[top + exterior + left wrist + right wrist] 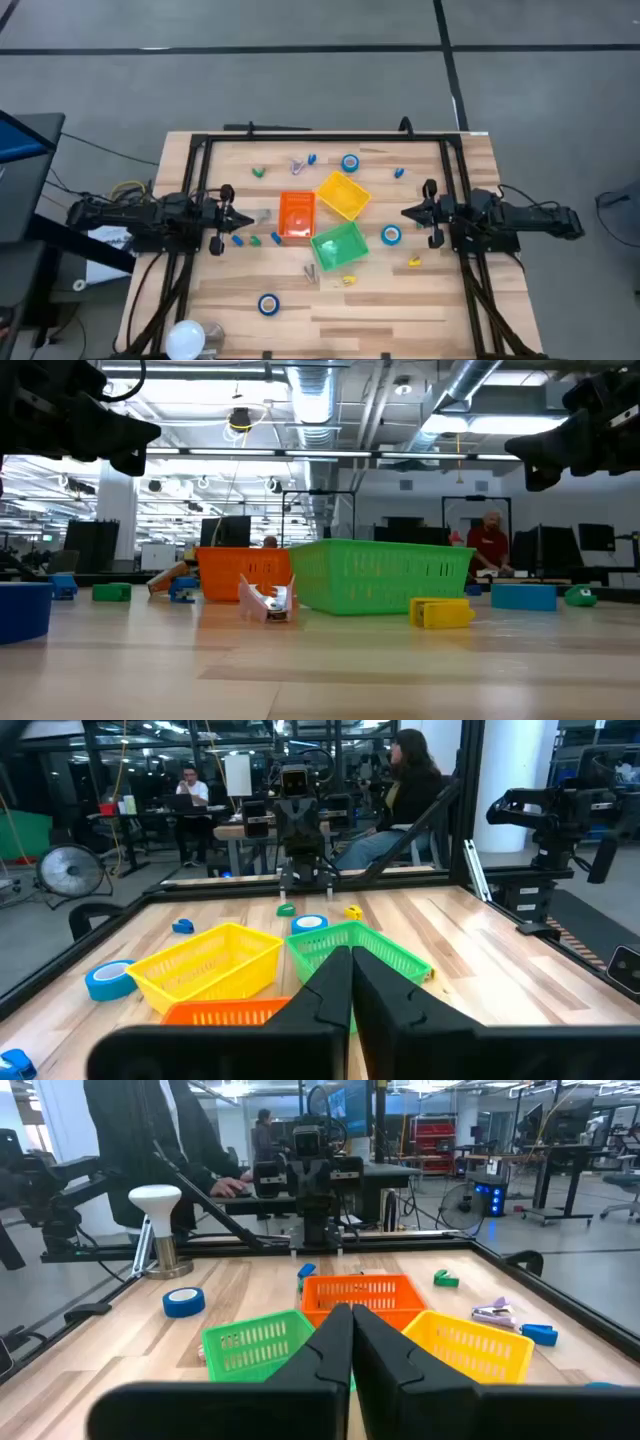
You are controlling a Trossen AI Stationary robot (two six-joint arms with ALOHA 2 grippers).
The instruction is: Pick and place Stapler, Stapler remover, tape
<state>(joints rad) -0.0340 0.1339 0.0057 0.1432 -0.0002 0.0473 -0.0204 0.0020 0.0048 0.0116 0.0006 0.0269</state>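
Three blue tape rolls with white cores lie flat on the table: one near the far edge (349,163), one right of the green bin (390,235), one near the near edge (268,304). A small silvery tool (310,270) lies just in front of the green bin, also in the low view (265,603). Another silvery tool (297,166) lies near the far edge. My left gripper (240,220) hovers shut, left of the orange bin. My right gripper (407,212) hovers shut, right of the yellow bin. Both point inward, fingertips together (350,982) (350,1338).
Orange bin (297,215), yellow bin (343,194) and green bin (338,245) cluster mid-table. Small blue, green and yellow pieces are scattered around, such as a yellow one (414,262). A white-topped stand (187,337) sits at the near left corner. People sit beyond the table.
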